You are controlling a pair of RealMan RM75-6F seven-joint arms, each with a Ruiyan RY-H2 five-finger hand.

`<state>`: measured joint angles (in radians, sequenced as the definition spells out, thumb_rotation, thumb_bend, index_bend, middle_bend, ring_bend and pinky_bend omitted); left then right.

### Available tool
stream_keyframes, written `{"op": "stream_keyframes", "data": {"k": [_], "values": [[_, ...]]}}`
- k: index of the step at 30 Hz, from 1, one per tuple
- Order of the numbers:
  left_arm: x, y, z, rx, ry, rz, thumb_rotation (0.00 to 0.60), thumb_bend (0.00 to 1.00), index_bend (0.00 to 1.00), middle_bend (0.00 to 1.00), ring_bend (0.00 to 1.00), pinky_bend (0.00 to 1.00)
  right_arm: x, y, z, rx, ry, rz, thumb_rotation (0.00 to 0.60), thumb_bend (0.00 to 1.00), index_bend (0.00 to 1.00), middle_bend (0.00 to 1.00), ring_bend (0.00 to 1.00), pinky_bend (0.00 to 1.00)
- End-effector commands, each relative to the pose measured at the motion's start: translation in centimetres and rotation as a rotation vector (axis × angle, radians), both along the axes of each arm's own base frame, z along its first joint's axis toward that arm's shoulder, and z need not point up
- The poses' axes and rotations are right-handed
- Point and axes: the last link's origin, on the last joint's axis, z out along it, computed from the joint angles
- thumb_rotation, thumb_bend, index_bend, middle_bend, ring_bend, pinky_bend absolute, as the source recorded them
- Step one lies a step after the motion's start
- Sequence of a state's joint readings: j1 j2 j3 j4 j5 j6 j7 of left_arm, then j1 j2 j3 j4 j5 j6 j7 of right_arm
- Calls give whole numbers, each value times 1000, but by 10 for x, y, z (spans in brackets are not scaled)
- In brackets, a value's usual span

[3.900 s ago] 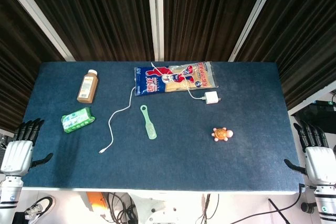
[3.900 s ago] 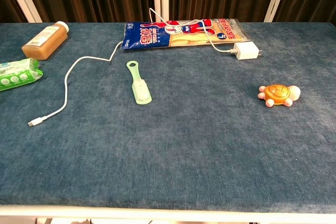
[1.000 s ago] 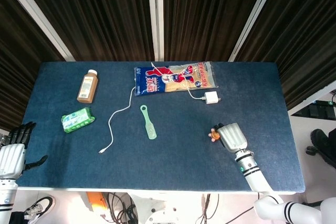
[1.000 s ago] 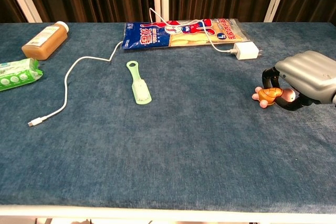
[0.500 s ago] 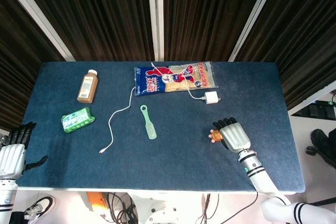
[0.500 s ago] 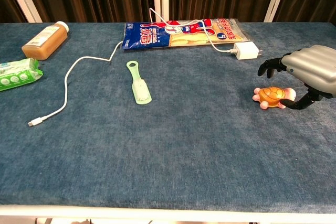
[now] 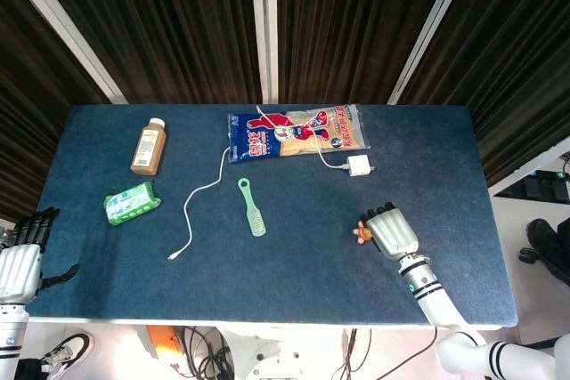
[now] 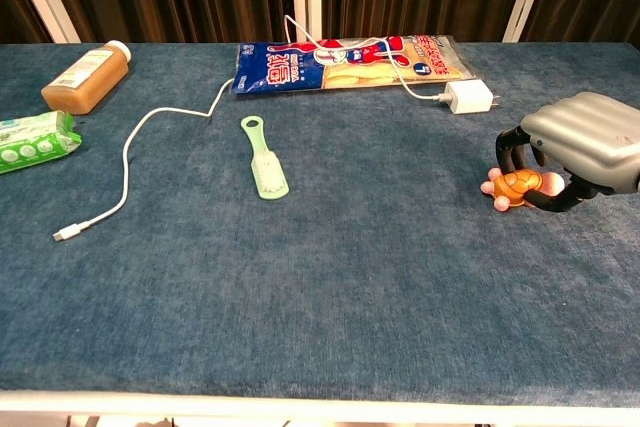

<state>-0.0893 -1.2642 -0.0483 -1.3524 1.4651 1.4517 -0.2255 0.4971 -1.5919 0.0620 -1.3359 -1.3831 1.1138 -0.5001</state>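
Note:
A small orange toy turtle point(image 8: 515, 185) lies at the right of the blue table point(image 7: 294, 282). My right hand point(image 8: 580, 142) covers it from the right, fingers curled over its shell and thumb in front, gripping it. From the head view only the turtle's left edge point(image 7: 362, 231) shows beside the right hand point(image 7: 392, 230). I cannot tell whether the turtle is off the cloth. Off the table's left front corner, my left hand point(image 7: 20, 260) holds nothing, its fingers apart.
A white charger point(image 8: 470, 98) with its cable point(image 8: 130, 162) lies just behind the turtle, and a snack bag point(image 8: 340, 62) at the back. A green brush point(image 8: 264, 157) is mid-table. An amber bottle point(image 8: 87, 77) and a green wipes pack point(image 8: 30, 142) sit at the left.
Half a second ago my right hand's fingers were spread above the turtle; now they have curled around it, and the turtle has tilted slightly. The left hand has not moved.

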Motion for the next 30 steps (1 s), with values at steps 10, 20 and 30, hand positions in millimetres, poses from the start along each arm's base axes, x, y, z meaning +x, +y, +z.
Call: {"op": "stream_keyframes", "data": {"k": [10,20,30], "values": [[0,0,2,7,-1,-2,600,145,42,33,0,46,-1,-2,-8,-32,-13,17,600,445,992,800,797,670],[2,1,2,9,1,-8,600,145,42,32,0,46,-2,-4,16,-39,-11,-22,600,18,67,111,63,60],[13,1,5,15,9,-32,600,145,41,33,0,45,4,44,88,-220,-233,13,600,0,0,0,0,0]]}}
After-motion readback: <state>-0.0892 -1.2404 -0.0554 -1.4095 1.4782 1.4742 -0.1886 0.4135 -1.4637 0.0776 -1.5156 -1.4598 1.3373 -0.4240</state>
